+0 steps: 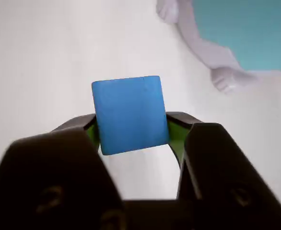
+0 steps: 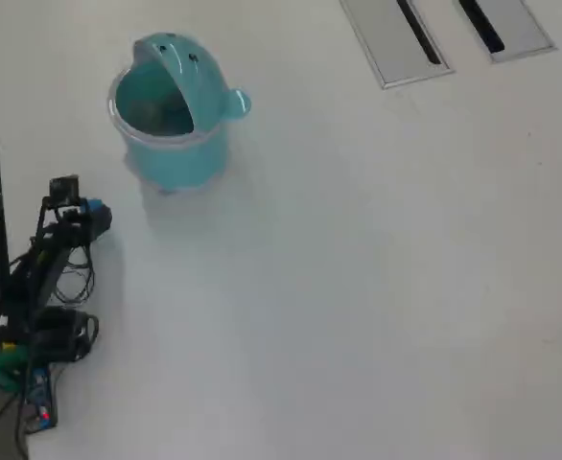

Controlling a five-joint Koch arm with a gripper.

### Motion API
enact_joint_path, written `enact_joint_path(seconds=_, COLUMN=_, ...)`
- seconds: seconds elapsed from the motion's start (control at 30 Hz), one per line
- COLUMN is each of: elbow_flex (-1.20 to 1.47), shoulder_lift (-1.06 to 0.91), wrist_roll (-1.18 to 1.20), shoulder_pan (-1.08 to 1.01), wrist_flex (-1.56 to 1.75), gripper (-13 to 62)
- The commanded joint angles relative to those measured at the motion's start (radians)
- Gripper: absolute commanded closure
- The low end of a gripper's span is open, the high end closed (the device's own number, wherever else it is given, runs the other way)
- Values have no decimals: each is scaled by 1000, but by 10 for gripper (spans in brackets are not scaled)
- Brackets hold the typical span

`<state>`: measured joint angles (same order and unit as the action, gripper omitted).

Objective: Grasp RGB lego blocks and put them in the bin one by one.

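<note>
A blue lego block (image 1: pixel 129 114) sits clamped between the green-padded jaws of my gripper (image 1: pixel 131 132), which is shut on it above the white table. In the overhead view the gripper (image 2: pixel 97 216) hangs at the left, the blue block (image 2: pixel 96 207) just showing at its tip, a little below and left of the light-teal bin (image 2: pixel 171 144). The bin stands upright with its domed lid swung back, and its clear rim shows. In the wrist view the bin's (image 1: pixel 248 33) teal body and pale rim fill the top right corner. No red or yellow-green block is in view.
Two flat grey slotted panels (image 2: pixel 396 38) lie at the table's top right in the overhead view. The arm's base and cables (image 2: pixel 36 335) sit at the left table edge. The white table (image 2: pixel 358 287) stretches to the right.
</note>
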<state>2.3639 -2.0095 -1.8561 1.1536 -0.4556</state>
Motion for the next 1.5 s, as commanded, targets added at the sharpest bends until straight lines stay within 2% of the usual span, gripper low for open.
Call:
enact_joint_path(seconds=0.0, elbow_flex=-89, shoulder_lift=-32, wrist_roll=0, shoulder_pan=-3, wrist_flex=0, gripper=300)
enact_joint_path(seconds=0.53, elbow_flex=-383, shoulder_lift=-64, wrist_roll=-6, shoulder_pan=-83, wrist_flex=44, gripper=301)
enact_joint_path(seconds=0.63, elbow_flex=-433, shoulder_lift=-66, wrist_roll=-5, shoulder_pan=-84, wrist_flex=46, gripper=330)
enact_joint_path(seconds=0.83, elbow_flex=-555, shoulder_lift=-46, wrist_roll=-5, shoulder_pan=-95, wrist_flex=48, gripper=330)
enact_joint_path(seconds=1.13, elbow_flex=-735, shoulder_lift=63, wrist_roll=3, shoulder_pan=-95, wrist_flex=126, gripper=330)
enact_joint_path(seconds=1.47, elbow_flex=-1012, shoulder_lift=350, wrist_roll=14, shoulder_pan=-104, wrist_flex=238, gripper=330)
